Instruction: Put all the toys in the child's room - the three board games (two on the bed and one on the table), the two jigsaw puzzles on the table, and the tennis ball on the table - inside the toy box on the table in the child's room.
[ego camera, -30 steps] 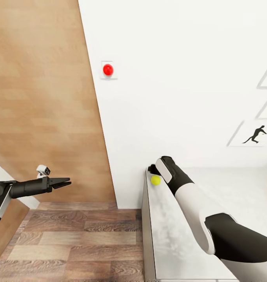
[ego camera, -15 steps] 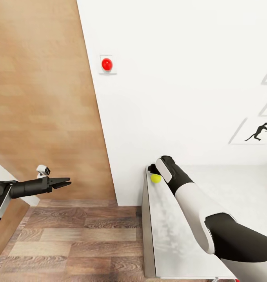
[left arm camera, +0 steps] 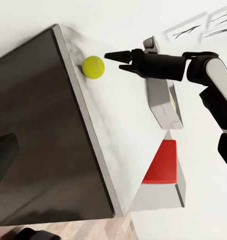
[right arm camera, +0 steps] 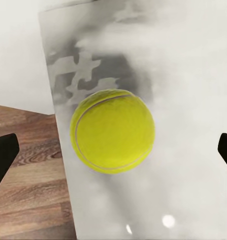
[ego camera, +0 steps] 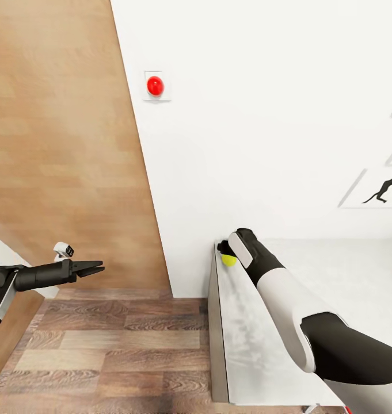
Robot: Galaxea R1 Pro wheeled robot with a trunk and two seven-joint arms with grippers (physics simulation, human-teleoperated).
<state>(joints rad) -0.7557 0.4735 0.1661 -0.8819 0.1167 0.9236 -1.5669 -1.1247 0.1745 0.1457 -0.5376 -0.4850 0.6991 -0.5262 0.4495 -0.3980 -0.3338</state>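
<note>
Since a second ago the robot's whole body has moved, so the red button (ego camera: 155, 85) and the player silhouette picture (ego camera: 383, 190) sit higher in the frame, while both arms keep their poses. In the head view, the left gripper (ego camera: 98, 267) hangs at middle left over the wood-plank floor (ego camera: 115, 351), fingers spread wide and empty; the right gripper (ego camera: 223, 249), at centre, reaches over the table (ego camera: 247, 345) to the tennis ball (ego camera: 228, 260) near the far corner. From the left wrist, the ball (left arm camera: 93, 66) lies at upper left by the table edge, the right gripper (left arm camera: 113, 61) parted just beside it; a grey bin (left arm camera: 166, 102) sits right of centre, a red box (left arm camera: 162, 162) below it. From the right wrist, the ball (right arm camera: 112, 130) fills the centre, dark fingertips (right arm camera: 3, 155) spread wide at both edges, not touching it.
</note>
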